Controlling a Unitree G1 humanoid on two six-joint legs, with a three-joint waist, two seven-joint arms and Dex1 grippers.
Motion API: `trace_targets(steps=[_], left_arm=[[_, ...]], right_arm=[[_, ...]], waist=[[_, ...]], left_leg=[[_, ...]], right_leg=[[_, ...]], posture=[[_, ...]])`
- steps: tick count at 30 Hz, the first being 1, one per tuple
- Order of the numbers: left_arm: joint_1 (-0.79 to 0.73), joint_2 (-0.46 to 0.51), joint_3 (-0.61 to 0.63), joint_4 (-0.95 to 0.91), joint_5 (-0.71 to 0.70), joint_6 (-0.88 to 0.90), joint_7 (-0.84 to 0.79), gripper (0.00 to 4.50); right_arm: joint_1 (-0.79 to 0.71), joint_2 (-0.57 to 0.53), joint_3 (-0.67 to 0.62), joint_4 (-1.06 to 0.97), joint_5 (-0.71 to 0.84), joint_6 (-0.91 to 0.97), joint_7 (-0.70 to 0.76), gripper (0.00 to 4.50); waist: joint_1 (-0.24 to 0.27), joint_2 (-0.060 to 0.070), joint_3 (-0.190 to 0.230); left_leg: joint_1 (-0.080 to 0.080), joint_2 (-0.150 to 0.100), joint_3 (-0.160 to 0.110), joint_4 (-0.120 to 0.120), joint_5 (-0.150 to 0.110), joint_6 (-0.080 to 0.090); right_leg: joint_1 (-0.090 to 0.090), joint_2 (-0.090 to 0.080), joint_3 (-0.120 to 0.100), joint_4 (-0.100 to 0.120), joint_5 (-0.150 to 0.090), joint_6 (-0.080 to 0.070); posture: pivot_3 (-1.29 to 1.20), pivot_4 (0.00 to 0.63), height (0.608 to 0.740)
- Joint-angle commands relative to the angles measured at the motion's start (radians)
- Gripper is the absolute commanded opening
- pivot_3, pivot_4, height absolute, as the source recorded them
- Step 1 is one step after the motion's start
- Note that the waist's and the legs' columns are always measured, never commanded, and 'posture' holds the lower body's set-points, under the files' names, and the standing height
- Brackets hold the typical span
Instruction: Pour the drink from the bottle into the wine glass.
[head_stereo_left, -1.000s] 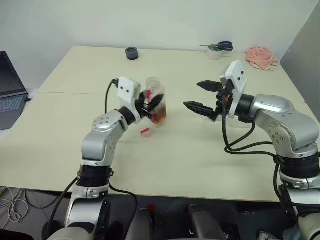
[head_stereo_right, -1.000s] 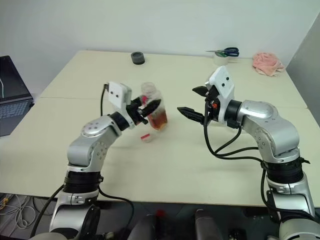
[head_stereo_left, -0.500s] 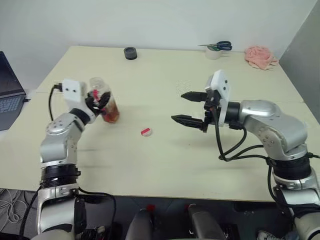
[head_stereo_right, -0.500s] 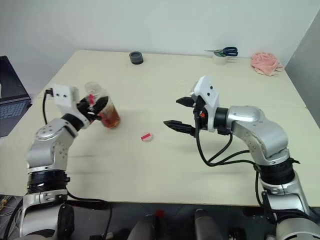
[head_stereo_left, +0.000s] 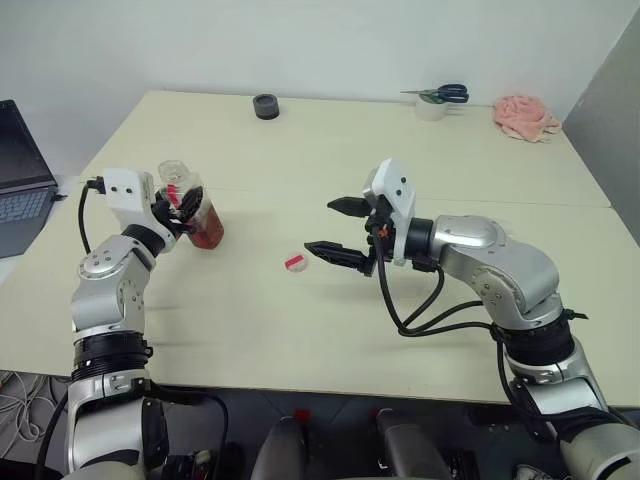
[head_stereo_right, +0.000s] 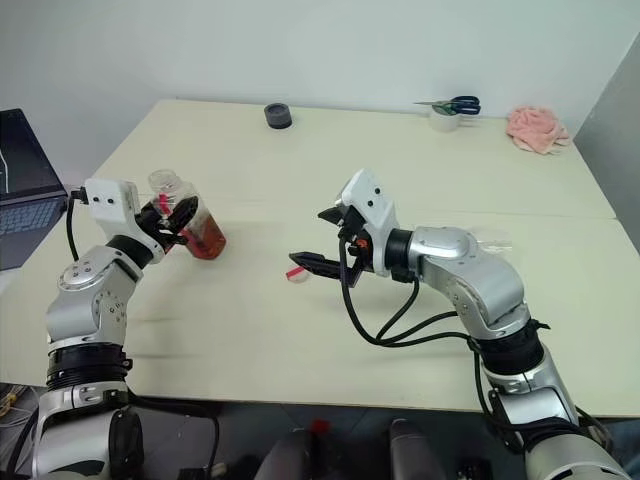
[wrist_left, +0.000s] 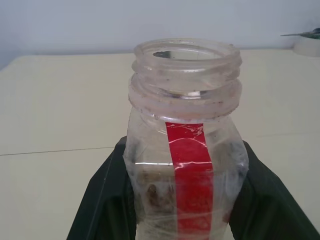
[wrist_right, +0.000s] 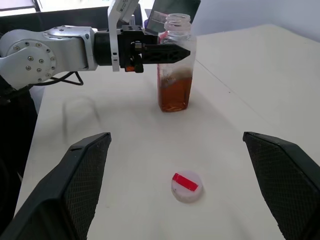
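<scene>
Bottle: my left gripper (head_stereo_left: 178, 207) pinched the bottle (head_stereo_left: 197, 212) upright, far left on the table (head_stereo_left: 300, 330), uncapped.
Drink: amber drink (wrist_right: 174, 94) filled its lower part.
Cap: cap (head_stereo_left: 295, 263) lay mid-table, beside my right gripper (head_stereo_left: 337, 228), spread wide.

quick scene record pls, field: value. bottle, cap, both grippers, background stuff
bottle: small clear plastic bottle with red label strip, upright, mouth open, uncapped
drink: reddish-brown liquid filling the lower part
cap: small white cap with red stripe, lying on the cream table, apart from the bottle
left gripper: shut on the bottle's body
right gripper: open, holding nothing, near the cap
wine glass: can't confirm from these views
background: black round object, blue-handled scissors, pink cloth, laptop off the table's left edge
</scene>
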Motion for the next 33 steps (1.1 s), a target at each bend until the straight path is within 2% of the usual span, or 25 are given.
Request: trace_targets(steps=[1, 7, 12, 18, 26, 30, 33], left_arm=[[0.019, 0.006, 0.030, -0.025, -0.014, -0.003, 0.020, 2.54], [0.048, 0.010, 0.029, -0.065, -0.022, 0.014, 0.030, 4.40], [0.092, 0.017, 0.026, -0.117, -0.023, 0.043, 0.034, 4.46], [0.226, 0.008, 0.051, -0.277, -0.060, 0.113, 0.037, 4.46], [0.462, -0.079, 0.033, -0.438, -0.064, 0.136, 0.077, 4.46], [0.578, -0.099, -0.011, -0.552, -0.097, 0.108, -0.014, 4.46], [0.576, -0.097, -0.088, -0.650, -0.154, 0.127, -0.103, 4.46]], right_arm=[[-0.026, 0.004, -0.007, -0.017, -0.007, -0.019, 0.004, 4.50], [-0.029, 0.003, -0.008, -0.008, -0.017, -0.024, 0.011, 4.50], [-0.036, -0.005, -0.013, 0.008, -0.022, -0.036, 0.021, 4.50], [-0.037, -0.028, -0.024, 0.030, -0.031, -0.052, 0.037, 4.50], [-0.033, -0.065, -0.051, 0.105, -0.072, -0.102, 0.045, 4.50], [0.009, -0.080, -0.141, 0.106, -0.036, -0.054, 0.006, 4.50], [0.103, -0.056, -0.269, 0.029, 0.091, 0.045, -0.021, 4.50]], waist=[[0.000, 0.000, 0.000], [-0.003, 0.000, 0.000], [-0.003, 0.000, 0.000], [-0.004, 0.000, 0.000], [-0.004, 0.000, 0.000], [-0.003, 0.000, 0.000], [0.017, -0.001, -0.001]], left_leg=[[0.000, 0.000, 0.000, 0.000, 0.000, 0.000], [0.000, 0.000, 0.000, 0.000, 0.000, 0.000], [0.000, 0.000, 0.000, 0.000, 0.000, 0.000], [0.000, 0.000, 0.000, -0.001, 0.000, 0.000], [0.000, 0.000, 0.001, -0.001, 0.000, 0.000], [0.000, 0.000, 0.002, -0.001, 0.000, 0.000], [0.000, 0.000, 0.001, -0.001, 0.000, 0.000]], right_leg=[[0.000, 0.000, 0.000, 0.000, 0.000, 0.000], [0.000, 0.000, 0.000, 0.000, 0.000, 0.000], [0.000, 0.000, 0.000, 0.000, 0.000, 0.000], [0.000, 0.000, 0.000, 0.000, 0.000, 0.000], [0.000, -0.001, 0.001, -0.001, 0.000, 0.000], [0.000, -0.001, 0.001, -0.001, 0.000, 0.000], [0.000, -0.001, 0.001, -0.001, 0.000, 0.000]], posture=[[0.00, 0.150, 0.740], [0.00, 0.150, 0.740], [0.00, 0.150, 0.740], [0.00, 0.150, 0.740], [0.00, 0.150, 0.740], [0.00, 0.150, 0.740], [0.00, 0.150, 0.740]])
